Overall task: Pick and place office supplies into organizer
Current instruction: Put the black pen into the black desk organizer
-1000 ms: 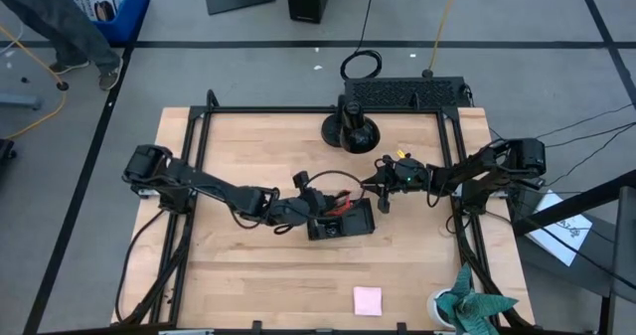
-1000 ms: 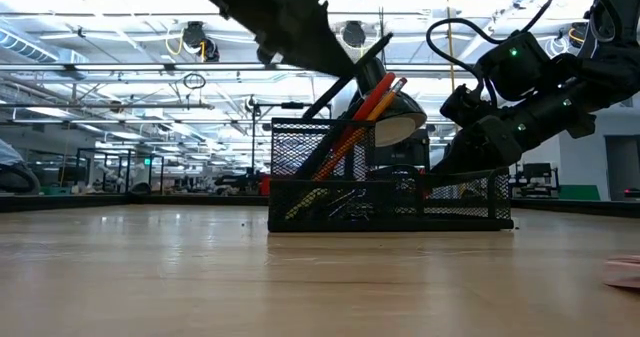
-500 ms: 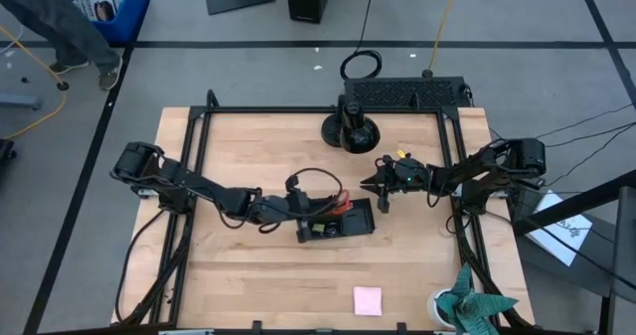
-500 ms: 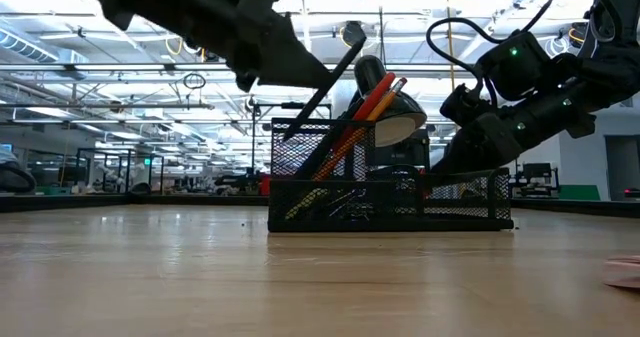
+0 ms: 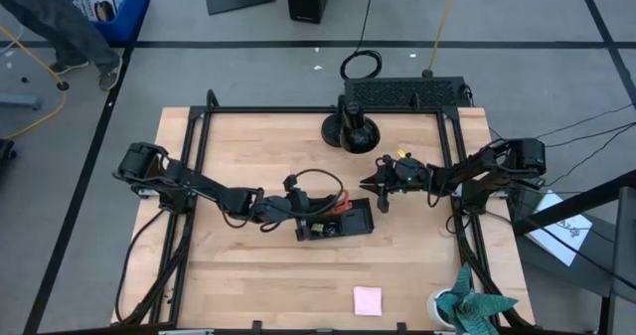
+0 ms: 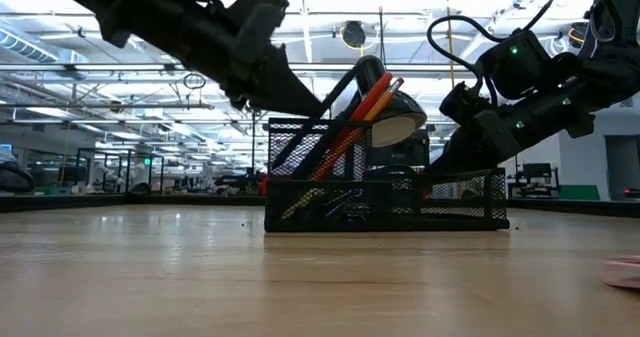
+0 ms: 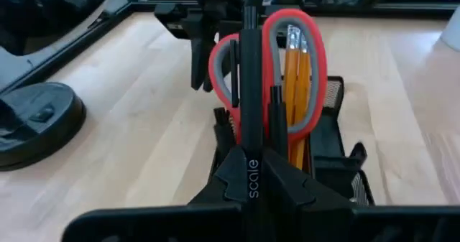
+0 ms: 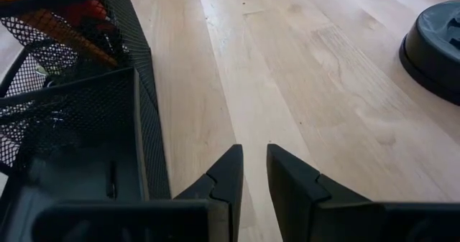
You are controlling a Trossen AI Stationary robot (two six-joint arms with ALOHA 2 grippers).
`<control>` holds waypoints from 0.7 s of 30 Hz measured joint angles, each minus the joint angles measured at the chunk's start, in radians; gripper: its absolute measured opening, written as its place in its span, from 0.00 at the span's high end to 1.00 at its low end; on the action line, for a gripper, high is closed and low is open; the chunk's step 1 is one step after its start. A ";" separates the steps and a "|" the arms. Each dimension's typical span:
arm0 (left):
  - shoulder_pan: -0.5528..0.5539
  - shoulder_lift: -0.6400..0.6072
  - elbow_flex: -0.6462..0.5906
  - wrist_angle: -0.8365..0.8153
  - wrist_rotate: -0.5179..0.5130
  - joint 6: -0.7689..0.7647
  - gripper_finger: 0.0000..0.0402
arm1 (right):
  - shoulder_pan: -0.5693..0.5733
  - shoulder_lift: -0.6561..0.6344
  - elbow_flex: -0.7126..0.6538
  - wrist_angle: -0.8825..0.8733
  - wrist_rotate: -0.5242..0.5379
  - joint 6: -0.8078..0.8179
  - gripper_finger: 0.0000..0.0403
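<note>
Since a second ago, left arm drawn back toward its own side, and organizer (image 5: pixel 334 220) dragged slightly the same way with it. Left end effector (image 7: pixel 253 171) closed on a black pen (image 6: pixel 338 84), seen in the wrist view clamped between its fingers with the pen slanting down into the tall compartment. Judged from this: pen already inside but not let go, so the pull on the pen likely shifted the tray; release needed before this item counts as placed.

Organizer a black mesh tray, standing near the middle of the counter (image 5: pixel 248 146), upright in the low view. Red-handled scissors (image 7: pixel 284 34) standing handles-up in the tall section, with orange pencils (image 7: pixel 300 59) just beside them behind the grey inner loops. Low section toward the right arm mostly dark; contents hard to tell.

Right end effector (image 8: pixel 253 171) waiting just beside the organizer's far wall, fingers nearly together, gripping nothing. Pink sticky-note pad (image 5: pixel 368 300) lying well apart near the counter's front edge, not yet placed.
</note>
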 joint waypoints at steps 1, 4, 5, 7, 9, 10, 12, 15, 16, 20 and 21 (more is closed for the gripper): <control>0.004 0.007 0.001 0.004 0.007 -0.004 0.96 | 0.000 0.000 0.000 0.000 0.000 0.002 0.85; 0.005 0.010 -0.002 -0.012 0.023 -0.019 0.98 | 0.000 0.000 0.000 -0.001 0.000 0.003 0.85; 0.005 0.008 0.000 -0.012 0.027 -0.019 0.99 | 0.000 0.000 0.000 -0.001 0.000 0.003 0.85; 0.004 0.008 0.000 -0.015 0.029 -0.021 0.98 | 0.000 0.000 0.000 0.000 0.000 0.002 0.85; 0.004 0.008 0.000 -0.016 0.037 -0.027 0.96 | 0.000 0.000 0.000 0.000 0.000 0.002 0.85; 0.004 0.008 0.000 -0.016 0.040 -0.031 0.94 | 0.000 0.000 0.000 0.000 0.000 0.002 0.85; 0.005 0.008 0.000 -0.020 0.040 -0.042 0.90 | 0.000 0.000 0.000 -0.001 0.000 0.002 0.85; 0.004 0.008 0.000 -0.021 0.041 -0.046 0.85 | 0.000 0.000 0.000 -0.001 0.000 -0.002 0.85; 0.005 0.008 0.000 -0.021 0.041 -0.046 0.84 | 0.000 0.000 0.000 -0.001 0.000 -0.002 0.85; 0.004 0.008 0.000 -0.021 0.042 -0.046 0.83 | 0.000 0.000 0.000 -0.001 0.000 -0.004 0.85; 0.004 0.008 0.000 -0.021 0.042 -0.046 0.83 | 0.000 0.000 0.000 -0.001 0.000 -0.004 0.85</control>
